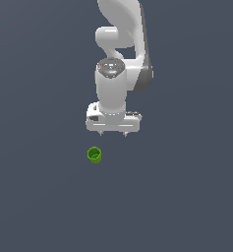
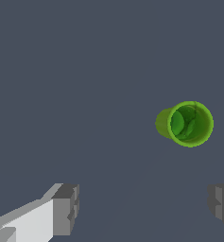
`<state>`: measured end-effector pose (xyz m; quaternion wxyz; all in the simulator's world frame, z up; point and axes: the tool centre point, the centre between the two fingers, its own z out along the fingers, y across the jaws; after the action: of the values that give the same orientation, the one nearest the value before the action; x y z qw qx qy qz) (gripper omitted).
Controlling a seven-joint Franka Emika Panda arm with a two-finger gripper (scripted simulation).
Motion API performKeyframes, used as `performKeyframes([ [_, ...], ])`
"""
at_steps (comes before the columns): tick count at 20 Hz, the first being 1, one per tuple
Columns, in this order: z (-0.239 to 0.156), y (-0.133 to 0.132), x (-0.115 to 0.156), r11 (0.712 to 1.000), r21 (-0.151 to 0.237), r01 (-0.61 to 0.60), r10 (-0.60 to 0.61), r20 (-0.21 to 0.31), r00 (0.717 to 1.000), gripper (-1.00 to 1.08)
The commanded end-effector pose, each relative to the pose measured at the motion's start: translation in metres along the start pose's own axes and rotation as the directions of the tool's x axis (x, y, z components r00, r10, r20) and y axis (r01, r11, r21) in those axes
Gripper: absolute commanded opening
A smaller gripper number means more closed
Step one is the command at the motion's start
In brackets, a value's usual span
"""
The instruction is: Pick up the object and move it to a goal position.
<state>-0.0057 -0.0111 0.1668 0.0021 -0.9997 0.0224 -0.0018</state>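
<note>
The little green cup point(image 1: 94, 155) sits on the dark gray floor point(image 1: 39, 197), near the white gripper point(image 1: 113, 134) but not touching it. The gripper's 2 fingers point(image 2: 66, 209) are spread wide apart and hold nothing. No writing shows anywhere.

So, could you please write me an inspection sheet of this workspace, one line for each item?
Surface: flat, plain dark grey-blue ground, with no marks or edges in view.
Job's things: one small green cup, open end showing a darker hollow inside, resting on the ground, free of the gripper. No goal marker seen.
Clutter: nothing seen.
Grippers: white gripper pointing down, open, holding nothing; in the wrist view its two grey fingers stand wide apart, and the cup lies beyond them, not between them.
Cables: nothing seen.
Surroundings: only the white Panda arm; nothing else seen.
</note>
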Motion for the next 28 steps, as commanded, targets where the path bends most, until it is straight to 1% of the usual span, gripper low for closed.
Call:
performKeyframes([
  [1, 0.0, 0.0, 0.0, 1.0, 0.0, 0.0, 0.0, 0.0, 1.0, 1.0],
  [10, -0.01, -0.009, -0.008, 1.0, 0.006, -0.002, 0.002, 0.015, 1.0, 1.0],
  [17, -0.009, -0.008, -0.007, 1.0, 0.005, 0.01, -0.01, 0.015, 1.0, 1.0],
  [22, -0.007, -0.005, -0.005, 0.998, 0.003, 0.058, -0.058, 0.015, 0.998, 1.0],
  [28, 0.0, 0.002, 0.0, 0.988, 0.0, 0.157, -0.157, 0.016, 0.987, 1.0],
])
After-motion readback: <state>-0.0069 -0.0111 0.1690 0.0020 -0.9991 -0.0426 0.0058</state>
